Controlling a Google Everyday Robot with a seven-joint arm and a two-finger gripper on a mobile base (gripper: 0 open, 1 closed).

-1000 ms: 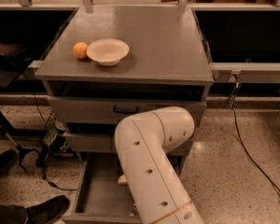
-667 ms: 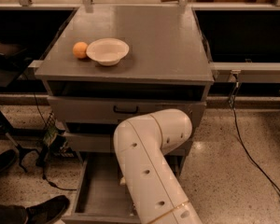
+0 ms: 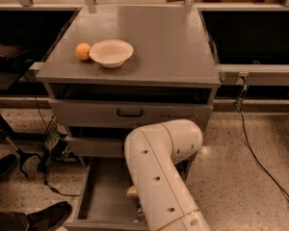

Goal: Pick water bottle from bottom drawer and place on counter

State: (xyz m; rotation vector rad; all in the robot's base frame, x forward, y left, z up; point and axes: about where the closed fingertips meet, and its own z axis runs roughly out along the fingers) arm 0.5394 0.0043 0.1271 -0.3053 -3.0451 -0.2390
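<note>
The bottom drawer [image 3: 105, 192] is pulled open below the cabinet and shows its plain grey bottom. My white arm [image 3: 156, 167] bends down into it from the right. The gripper [image 3: 136, 207] is low inside the drawer, at its front right, mostly hidden behind the arm. A small pale bit [image 3: 131, 191] shows beside the arm; I cannot tell whether it belongs to the gripper or to the water bottle. The water bottle is otherwise hidden, except for a clear, shiny part just below the pale bit. The counter [image 3: 173, 37] is the flat grey top of the cabinet.
A white bowl [image 3: 111, 52] and an orange [image 3: 83, 51] sit on the counter's left side. A shallower drawer with a black handle [image 3: 130, 113] is above the arm. Dark shoes [image 3: 43, 216] and cables lie on the floor at left.
The arm has shifted slightly inside the bottom drawer; the pale bit beside it sits a little lower. Nothing on the counter has moved.
</note>
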